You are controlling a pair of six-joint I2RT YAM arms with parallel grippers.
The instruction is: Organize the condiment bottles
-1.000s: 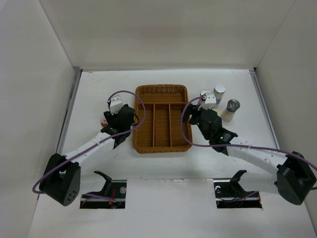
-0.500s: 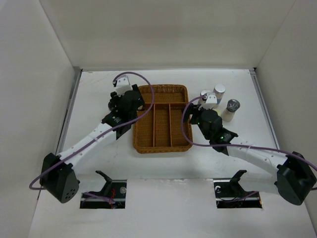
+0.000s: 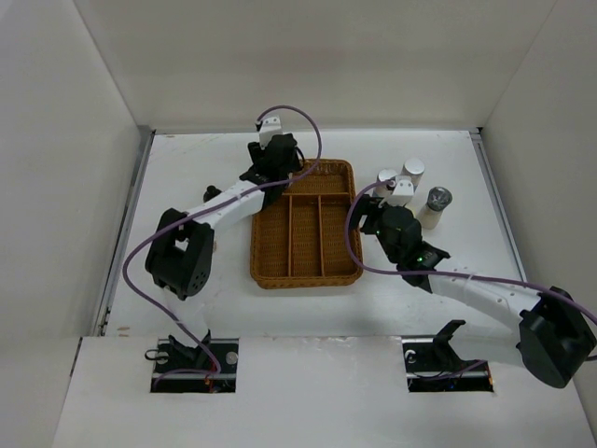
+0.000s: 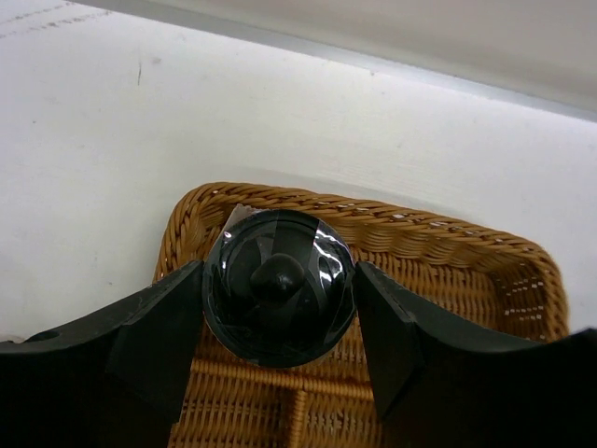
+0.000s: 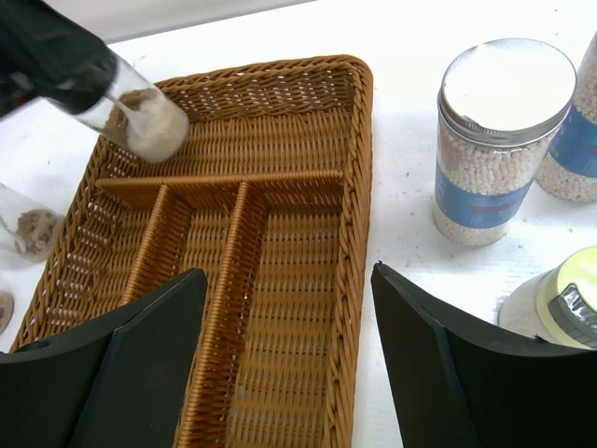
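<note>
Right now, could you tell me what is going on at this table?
The left gripper holds a black-capped bottle above the far left corner of the tray; it is not yet set down. The right gripper hangs open and empty near the tray's right edge. The other bottles wait on the table beside the tray, none in it.

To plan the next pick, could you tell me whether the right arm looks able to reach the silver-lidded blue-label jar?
Probably yes: the right gripper is open, and the silver-lidded jar stands upright close beside it with nothing between them.
</note>
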